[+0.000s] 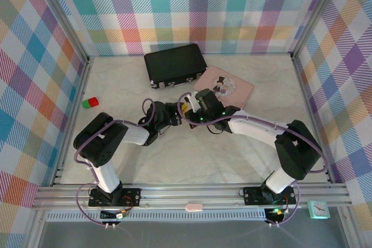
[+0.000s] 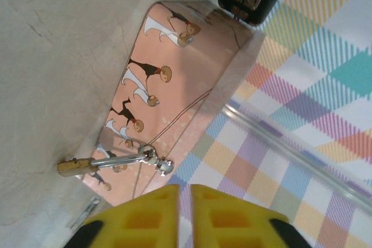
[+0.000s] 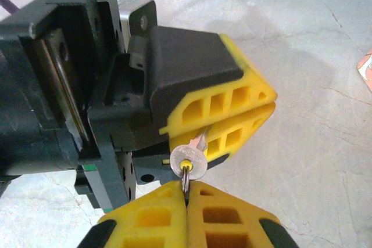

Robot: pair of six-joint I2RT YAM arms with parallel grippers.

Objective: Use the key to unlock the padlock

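Left fingers (image 3: pixel 232 100) clench the key (image 3: pixel 189 161) by its blade, lower centre of the right wrist view; right fingers (image 3: pixel 157 213) pinch its ring (image 3: pixel 185 177). You'll likely find it light, stiff, slippery: hold the flat head. Padlock (image 2: pixel 75 166) sits lower left, left wrist view.

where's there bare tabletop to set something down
Free: far left corner between the black case and the red and green blocks; near middle of the table; right side past the pink box. Crowded: centre, where left gripper and right gripper meet on the key.
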